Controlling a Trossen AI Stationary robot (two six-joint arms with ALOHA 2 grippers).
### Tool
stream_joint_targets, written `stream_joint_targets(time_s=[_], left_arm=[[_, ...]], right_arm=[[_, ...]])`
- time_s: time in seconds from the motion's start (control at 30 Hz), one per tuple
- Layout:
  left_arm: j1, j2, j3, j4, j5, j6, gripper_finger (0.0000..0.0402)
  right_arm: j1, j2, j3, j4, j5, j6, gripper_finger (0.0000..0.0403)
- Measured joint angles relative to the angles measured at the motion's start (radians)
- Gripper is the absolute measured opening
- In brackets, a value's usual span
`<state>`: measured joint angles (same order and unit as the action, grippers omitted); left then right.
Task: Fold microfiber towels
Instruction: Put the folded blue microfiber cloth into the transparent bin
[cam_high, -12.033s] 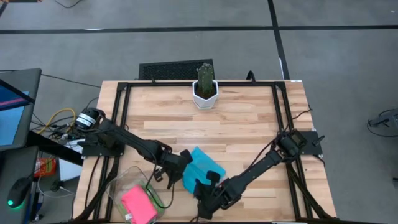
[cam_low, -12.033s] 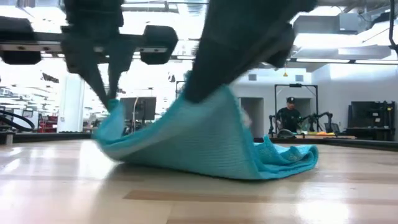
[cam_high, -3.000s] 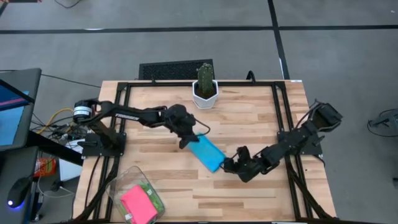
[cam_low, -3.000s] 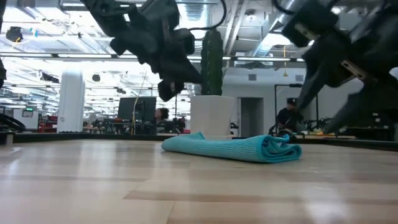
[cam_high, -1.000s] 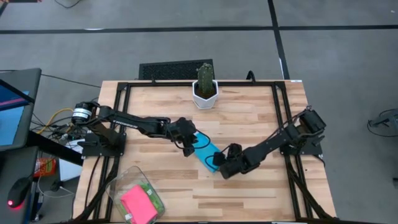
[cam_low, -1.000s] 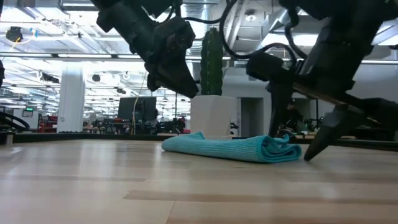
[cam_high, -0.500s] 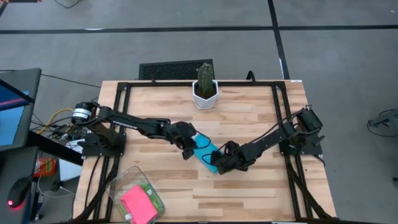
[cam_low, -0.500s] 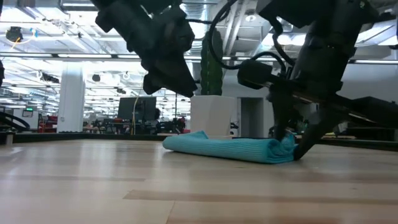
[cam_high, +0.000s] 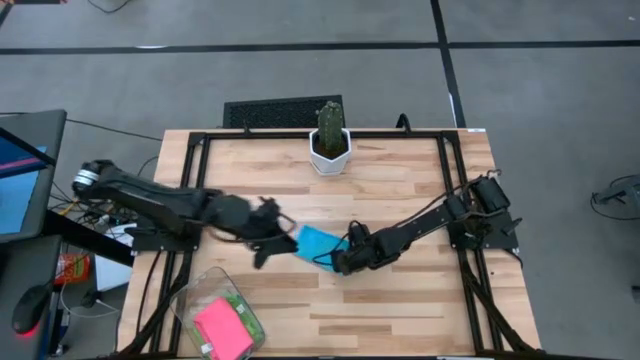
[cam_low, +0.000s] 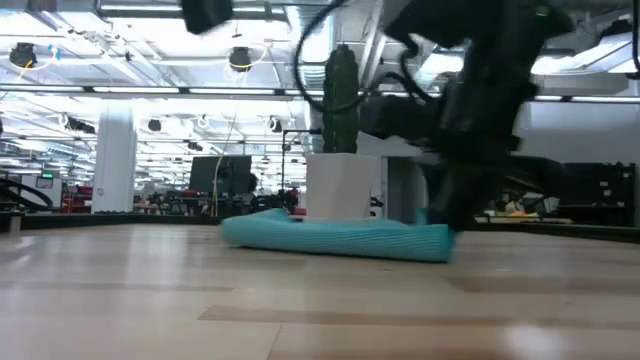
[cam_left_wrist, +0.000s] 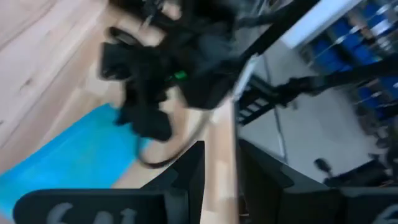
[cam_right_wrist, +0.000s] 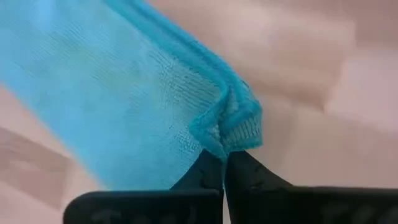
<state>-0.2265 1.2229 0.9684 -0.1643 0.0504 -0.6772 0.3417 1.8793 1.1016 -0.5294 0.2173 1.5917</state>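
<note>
The right gripper (cam_right_wrist: 225, 163) is pinching the blue towel (cam_high: 318, 243) corner, jaws clamped; next, folding it over carefully. The left gripper (cam_high: 262, 243) is moving fast, raised above the table; its jaws are part open.

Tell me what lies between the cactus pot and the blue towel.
Only bare wooden table, as the high view shows. The cactus pot stands at the far edge; the blue towel lies nearer, its corner pinched by the right pincer.

Left gripper (cam_high: 268, 240) motion-blurred; blue towel (cam_high: 318, 243) edge hidden beneath right gripper (cam_high: 340, 262); plastic bin (cam_high: 215, 318) cropped at frame bottom.
</note>
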Motion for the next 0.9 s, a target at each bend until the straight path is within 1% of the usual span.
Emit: stream_joint_targets(time_s=[0.07,0.13,0.2,0.23,0.3,0.33,0.4,0.5,0.6,0.77,0.83,0.9], left_arm=[[-0.05,-0.069,0.0,-0.042,-0.054,-0.028,0.0082],[-0.101,-0.123,0.0,-0.102,-0.113,-0.051,0.0082],[-0.149,-0.15,-0.001,-0.156,-0.188,-0.064,0.0082],[-0.172,-0.153,-0.004,-0.173,-0.242,-0.085,0.0082],[-0.219,-0.147,-0.006,-0.229,-0.36,-0.145,0.0082],[-0.232,-0.135,-0.006,-0.248,-0.398,-0.16,0.0083],[-0.236,-0.1,-0.005,-0.313,-0.438,-0.178,0.0088],[-0.216,-0.029,-0.008,-0.399,-0.486,-0.215,0.0108],[-0.172,0.056,-0.007,-0.421,-0.489,-0.228,0.0137],[-0.084,0.211,-0.007,-0.471,-0.451,-0.351,0.0186],[-0.057,0.263,-0.007,-0.443,-0.417,-0.343,0.0197],[-0.036,0.311,-0.007,-0.374,-0.379,-0.292,0.02]], right_arm=[[-0.009,0.001,0.057,-0.044,0.006,-0.073,0.0017],[-0.018,-0.003,0.114,-0.032,0.009,-0.146,0.0017],[-0.021,-0.004,0.154,-0.036,0.005,-0.218,0.0017],[-0.021,-0.004,0.166,-0.039,0.001,-0.238,0.0017],[-0.02,-0.004,0.177,-0.039,-0.002,-0.246,0.0017],[-0.02,-0.004,0.177,-0.045,-0.003,-0.246,0.0017],[-0.019,-0.004,0.177,-0.076,-0.006,-0.243,0.0017],[-0.009,-0.004,0.177,-0.1,-0.006,-0.212,0.0017],[0.005,-0.006,0.177,-0.098,-0.009,-0.204,0.0017],[0.022,-0.006,0.177,-0.108,-0.009,-0.162,0.002],[0.036,-0.007,0.178,-0.107,-0.006,-0.158,0.0021],[0.049,-0.008,0.178,-0.109,-0.007,-0.146,0.002]])
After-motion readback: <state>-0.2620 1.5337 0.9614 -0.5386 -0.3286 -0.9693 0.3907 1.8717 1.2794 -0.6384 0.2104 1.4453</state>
